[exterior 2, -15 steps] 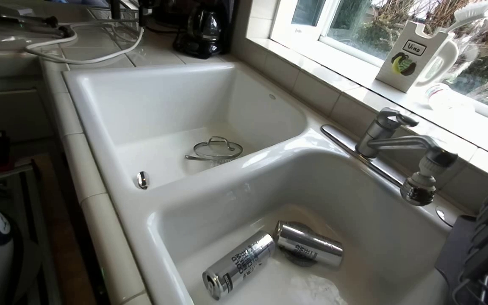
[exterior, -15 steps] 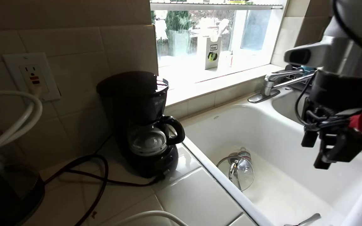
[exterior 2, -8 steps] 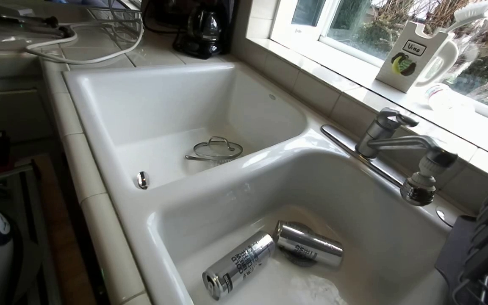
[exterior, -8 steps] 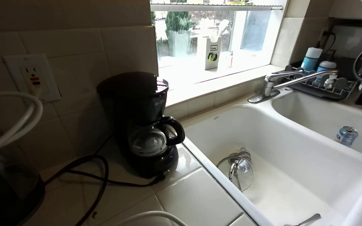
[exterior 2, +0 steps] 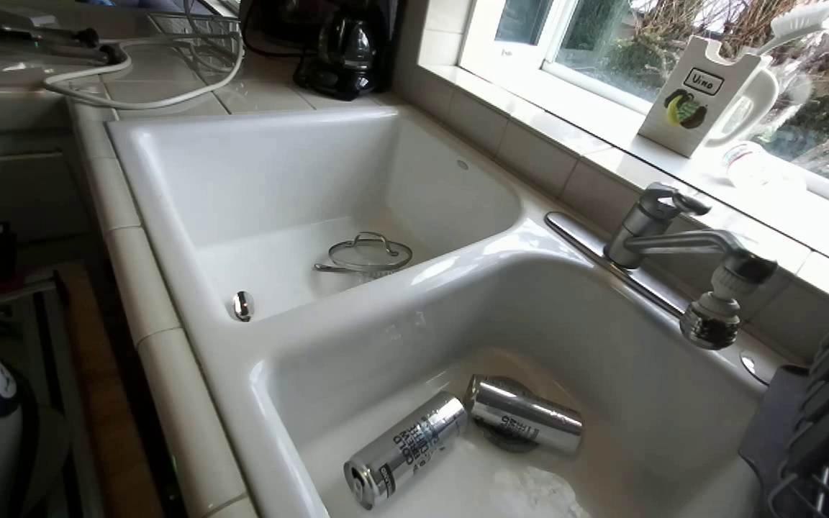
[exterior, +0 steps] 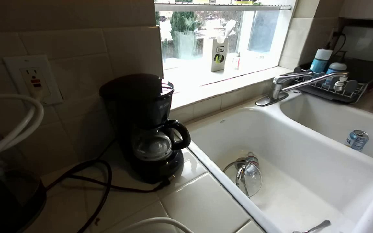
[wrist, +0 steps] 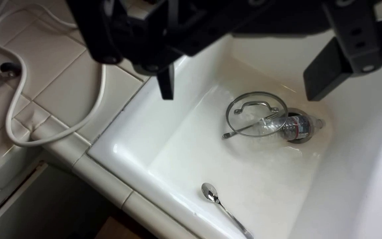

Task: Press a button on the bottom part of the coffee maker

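While the Robotiq gripper (wrist: 244, 83) shows at the top of the wrist view, its fingers (wrist: 327, 69) spread wide apart and released, the black drip coffee maker (exterior: 138, 106) stands upright left of centre in an exterior view, on the tiled counter (exterior: 202, 207) just beside the white double-basin sink (exterior 2: 328, 324). Its glass carafe (exterior: 154, 147) sits under the boxy top with the black handle (exterior: 186, 137) towards mid-frame, and a power cord (exterior: 131, 189) loops over the tiles to the lower left. In an exterior view the machine's base (exterior 2: 342, 83) appears near the top edge, left of centre, the upper body cut off. Lower middle of that frame, two silver cans (exterior 2: 407, 450), one printed COLD BREW, lie on their sides in the nearer basin; a chrome faucet (exterior 2: 627, 241) is to their upper right. At the upper right corner a “Vino” holder (exterior 2: 688, 101) has a white brush (exterior 2: 803, 21) at its top. Right of centre in the wrist view, a glass lid (wrist: 256, 114) overlaps a clear plastic bottle (wrist: 298, 127) lying across the drain (wrist: 299, 141), and a metal spoon (wrist: 209, 192) lies at lower centre.
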You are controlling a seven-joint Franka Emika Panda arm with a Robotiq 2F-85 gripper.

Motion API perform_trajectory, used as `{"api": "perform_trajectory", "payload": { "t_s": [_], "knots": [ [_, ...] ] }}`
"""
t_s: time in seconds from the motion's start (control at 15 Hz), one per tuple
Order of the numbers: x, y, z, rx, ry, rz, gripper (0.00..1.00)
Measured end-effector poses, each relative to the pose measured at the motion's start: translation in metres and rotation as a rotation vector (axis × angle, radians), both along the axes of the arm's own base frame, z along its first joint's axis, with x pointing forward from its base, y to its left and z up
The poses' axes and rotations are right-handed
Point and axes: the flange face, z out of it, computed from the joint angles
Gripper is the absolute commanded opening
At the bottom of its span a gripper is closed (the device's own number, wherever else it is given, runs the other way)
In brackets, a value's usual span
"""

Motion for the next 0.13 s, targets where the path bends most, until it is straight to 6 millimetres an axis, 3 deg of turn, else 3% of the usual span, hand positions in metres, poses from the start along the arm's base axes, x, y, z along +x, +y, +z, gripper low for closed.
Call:
{"api": "perform_trajectory", "payload": {
  "t_s": [0.13],
  "knots": [
    [0.0000,-0.0002,-0.0019,-0.001,0.004,-0.001,1.00]
  ]
}}
